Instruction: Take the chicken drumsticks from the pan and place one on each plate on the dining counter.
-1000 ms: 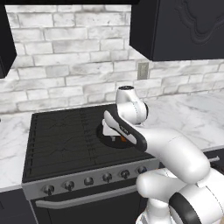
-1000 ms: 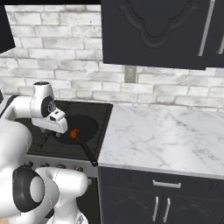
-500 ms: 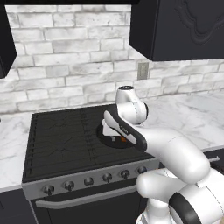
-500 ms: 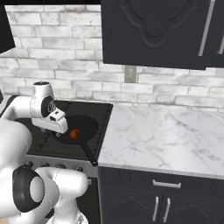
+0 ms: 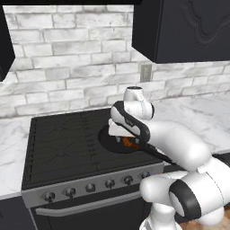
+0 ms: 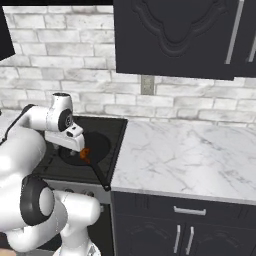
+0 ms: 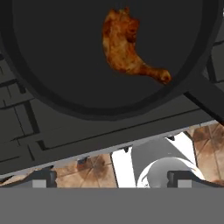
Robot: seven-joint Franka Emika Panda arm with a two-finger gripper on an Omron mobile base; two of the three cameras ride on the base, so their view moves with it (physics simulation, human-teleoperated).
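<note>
In the left base view, the pan [image 5: 117,142] sits on the near right burner of the stove [image 5: 63,143], and the arm's hand hangs low over it, hiding most of its floor; an orange-brown drumstick [image 5: 130,143] shows at the pan's right side. No plate or dining counter is in sight, so delivery appears not yet begun. In the right base view, the drumstick [image 6: 85,154] lies just beside the hand, and the pan handle [image 6: 99,174] runs toward the near stove edge. In the hand view, the gripper [image 7: 111,180] stands with its jaws fully apart, holding nothing. One drumstick [image 7: 127,46] lies free on the pan floor; its long axis runs diagonally, thick end toward the pan's middle, bone end toward the rim near the handle. A second drumstick cannot be made out.
</note>
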